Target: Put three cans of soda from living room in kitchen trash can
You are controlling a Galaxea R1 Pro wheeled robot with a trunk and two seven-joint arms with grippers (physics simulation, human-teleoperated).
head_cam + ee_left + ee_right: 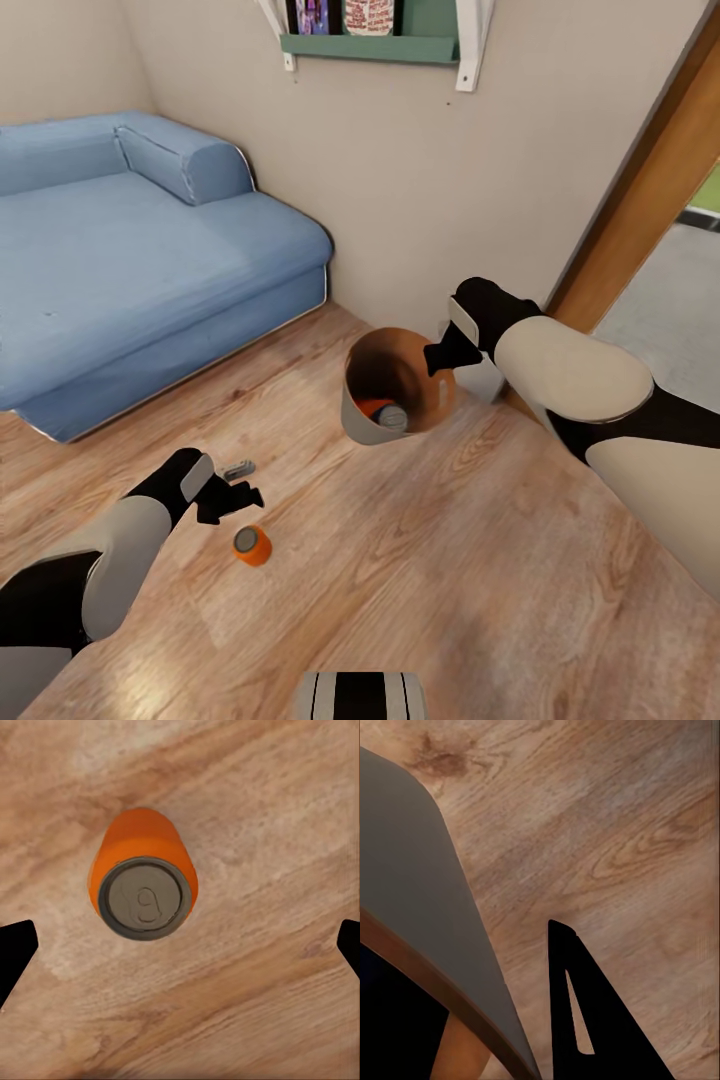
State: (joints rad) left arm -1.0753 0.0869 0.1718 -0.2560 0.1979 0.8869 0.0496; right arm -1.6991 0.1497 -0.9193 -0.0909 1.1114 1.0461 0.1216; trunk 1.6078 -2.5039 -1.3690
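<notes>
A: Head view first. The left gripper (228, 497) hangs just above the wood-plank floor (480, 560), its black fingers apart and holding nothing. The short orange soda can with a silvery top (252, 545) stands upright on the floor just beside it, on the robot's side, not touching.

B: And the right?

A: The right gripper (447, 352) sits at the rim of the round tapered pale-grey bin with the orange-brown inside (358, 418). I cannot tell whether its fingers are spread or together. Inside the bin lie an orange can and a silvery can end (392, 417).

B: Room around it?

A: The bin stands near the beige wall (430, 180), with the long blue sofa (140, 250) to the left and a wood door frame (650, 200) to the right. Open floor lies toward the robot.

B: Left wrist view?

A: The orange can (144, 885) is seen from above, between the two black fingertips (15, 945), which stand wide at either edge, clear of it.

B: Right wrist view?

A: One black finger (585, 1012) lies just outside the bin's grey wall (420, 900), floor (615, 832) beyond.
</notes>
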